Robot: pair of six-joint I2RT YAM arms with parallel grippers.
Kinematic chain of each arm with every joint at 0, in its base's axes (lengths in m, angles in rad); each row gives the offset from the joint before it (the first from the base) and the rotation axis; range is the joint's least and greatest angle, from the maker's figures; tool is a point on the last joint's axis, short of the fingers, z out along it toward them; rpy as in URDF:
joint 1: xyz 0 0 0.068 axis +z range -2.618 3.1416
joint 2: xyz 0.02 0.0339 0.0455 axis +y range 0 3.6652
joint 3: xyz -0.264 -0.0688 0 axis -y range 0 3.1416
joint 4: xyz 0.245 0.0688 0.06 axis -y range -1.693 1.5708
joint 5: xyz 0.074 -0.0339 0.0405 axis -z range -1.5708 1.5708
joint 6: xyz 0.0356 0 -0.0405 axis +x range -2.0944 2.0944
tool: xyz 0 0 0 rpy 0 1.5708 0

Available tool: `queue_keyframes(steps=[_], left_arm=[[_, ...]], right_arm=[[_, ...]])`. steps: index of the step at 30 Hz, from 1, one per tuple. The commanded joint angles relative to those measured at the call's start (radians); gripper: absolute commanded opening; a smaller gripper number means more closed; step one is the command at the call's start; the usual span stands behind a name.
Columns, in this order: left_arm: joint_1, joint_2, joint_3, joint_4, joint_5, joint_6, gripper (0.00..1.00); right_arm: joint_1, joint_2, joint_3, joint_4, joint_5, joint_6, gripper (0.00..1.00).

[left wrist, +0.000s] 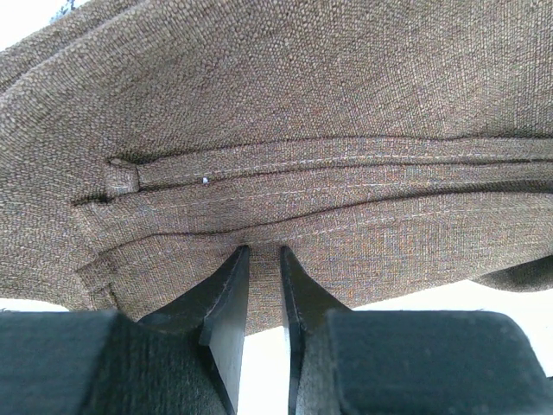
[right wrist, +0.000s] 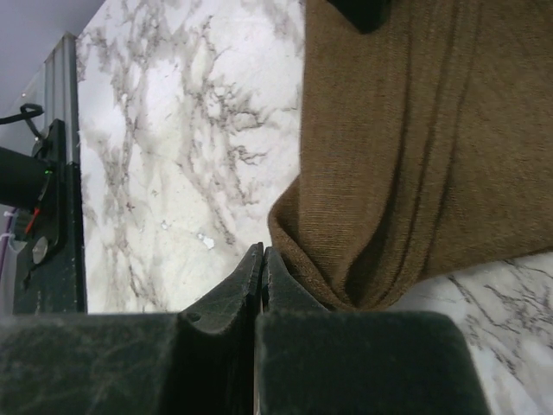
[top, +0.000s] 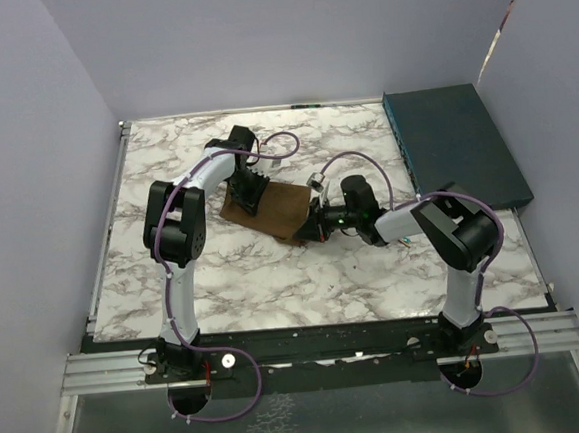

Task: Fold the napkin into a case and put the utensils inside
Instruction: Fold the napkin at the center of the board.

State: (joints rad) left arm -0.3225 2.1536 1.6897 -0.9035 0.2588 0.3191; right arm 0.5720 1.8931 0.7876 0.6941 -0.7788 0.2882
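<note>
The brown napkin (top: 281, 209) lies folded into a short oblong near the middle of the marble table (top: 274, 278). My left gripper (top: 250, 191) is at its left end. In the left wrist view the napkin (left wrist: 302, 112) fills the frame with a stitched hem, and the left gripper (left wrist: 263, 249) stands nearly shut, a strip of cloth between its tips. My right gripper (top: 308, 230) is at the napkin's near right corner. There the right gripper (right wrist: 262, 251) is shut, tips together, and the rolled napkin edge (right wrist: 415, 156) rests against its right finger. The utensils are out of view.
A dark teal flat box (top: 454, 143) lies along the table's right side, behind the right arm. Lilac walls close in the left, back and right. Bare marble (right wrist: 173, 130) spreads on the near side of the right gripper.
</note>
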Motion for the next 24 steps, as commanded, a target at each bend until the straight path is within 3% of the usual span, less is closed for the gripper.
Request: queue_keyframes(steps=[1, 19, 21, 24], left_arm=[[-0.007, 0.008, -0.022, 0.015, -0.028, 0.020, 0.22], [-0.013, 0.011, -0.028, 0.013, -0.016, 0.049, 0.20], [-0.012, 0.011, -0.026, 0.013, -0.016, 0.050, 0.20], [-0.012, 0.009, -0.030, 0.015, -0.019, 0.058, 0.19]], right_arm=[[-0.034, 0.048, 0.021, 0.023, 0.046, 0.007, 0.01], [-0.044, 0.144, 0.016, -0.111, 0.125, -0.025, 0.01], [-0.043, 0.118, 0.001, -0.128, 0.138, -0.020, 0.03], [-0.043, 0.016, -0.029, -0.139, 0.141, -0.003, 0.15]])
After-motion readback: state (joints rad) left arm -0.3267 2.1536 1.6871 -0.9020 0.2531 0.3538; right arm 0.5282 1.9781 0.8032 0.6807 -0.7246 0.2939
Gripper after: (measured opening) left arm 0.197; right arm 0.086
